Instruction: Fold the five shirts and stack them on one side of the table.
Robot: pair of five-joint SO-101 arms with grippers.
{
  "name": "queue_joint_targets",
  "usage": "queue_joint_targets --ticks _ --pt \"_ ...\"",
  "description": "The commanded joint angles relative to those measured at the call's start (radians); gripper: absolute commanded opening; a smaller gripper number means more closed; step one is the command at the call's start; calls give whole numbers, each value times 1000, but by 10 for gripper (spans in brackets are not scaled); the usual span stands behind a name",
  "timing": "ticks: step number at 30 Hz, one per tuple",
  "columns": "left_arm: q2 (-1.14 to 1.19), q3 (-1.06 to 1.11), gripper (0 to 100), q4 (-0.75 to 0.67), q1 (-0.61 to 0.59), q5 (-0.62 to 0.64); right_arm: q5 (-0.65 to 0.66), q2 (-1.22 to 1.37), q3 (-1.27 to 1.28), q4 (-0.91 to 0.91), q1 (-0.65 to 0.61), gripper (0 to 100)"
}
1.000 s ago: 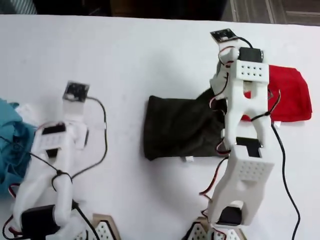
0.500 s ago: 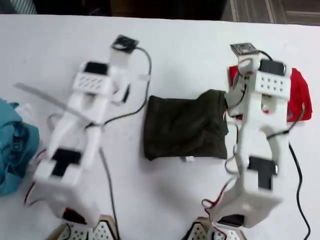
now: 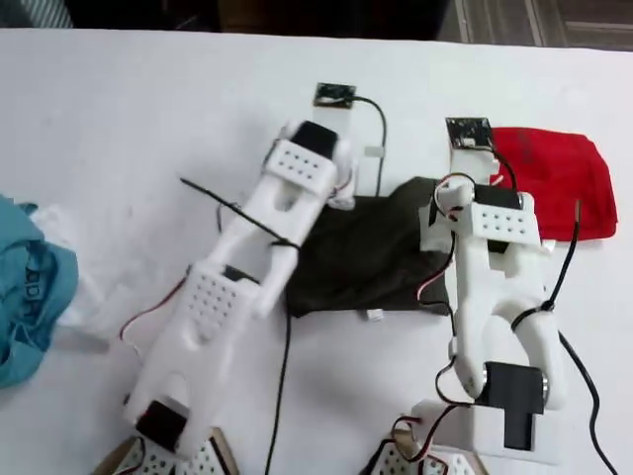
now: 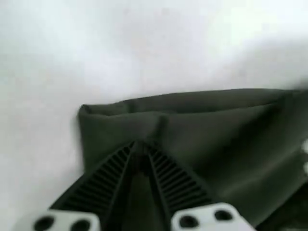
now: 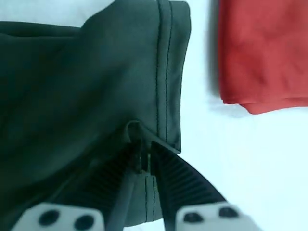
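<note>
From above, a dark shirt (image 3: 366, 247) lies folded in the middle of the surface (image 3: 148, 119), about halfway between its left and right edges. A red shirt (image 3: 554, 183) lies flat just beside it, toward the right edge and a little closer to the far edge. A teal shirt (image 3: 30, 287) sits crumpled against the left edge, well apart from the other two. The left arm (image 3: 247, 257) stretches at a slant from the near edge to the dark shirt's far left corner. The right arm (image 3: 495, 287) stands over the dark shirt's right side, between it and the red shirt.

From the left wrist, the left hand (image 4: 141, 153) has its fingers pressed together, with a small ridge of the dark shirt (image 4: 216, 130) pinched between the tips. The pinch sits close to one corner of the shirt. Bare surface (image 4: 144, 43) lies beyond the fold.

From the right wrist, the right hand (image 5: 143, 156) is pressed together on the dark shirt (image 5: 72, 86), pinching the cloth just inside the stitched hem. The hem runs along the shirt's edge on the side facing the red shirt (image 5: 264, 53). A strip of bare surface (image 5: 202, 72) separates the two shirts, so they do not touch here.
</note>
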Motion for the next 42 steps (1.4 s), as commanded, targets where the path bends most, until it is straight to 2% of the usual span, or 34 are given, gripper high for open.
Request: queue_joint_targets --ticks 1,7,13,18,23,27,31,37,42 --pt "41 -153 26 5 20 15 -6 1 3 -8 7 20" --pt "187 -228 26 11 -63 14 -5 -1 2 -8 30 20" --pt "209 -337 26 58 -173 12 -11 -1 -2 -16 22 20" --pt "212 -355 26 74 -195 -41 -12 1 -2 -42 18 21" --pt "201 -367 26 64 -192 -48 -11 7 -92 -42 -61 21" --pt "203 -469 26 130 -230 -51 -12 21 -184 -44 -154 21" --pt "203 -582 26 216 -347 -51 -12 97 -239 -15 -232 21" --pt "203 -575 26 222 -588 -51 -9 262 -301 84 -237 21" --pt "201 -582 26 222 -681 -114 -5 335 -301 220 -237 21"
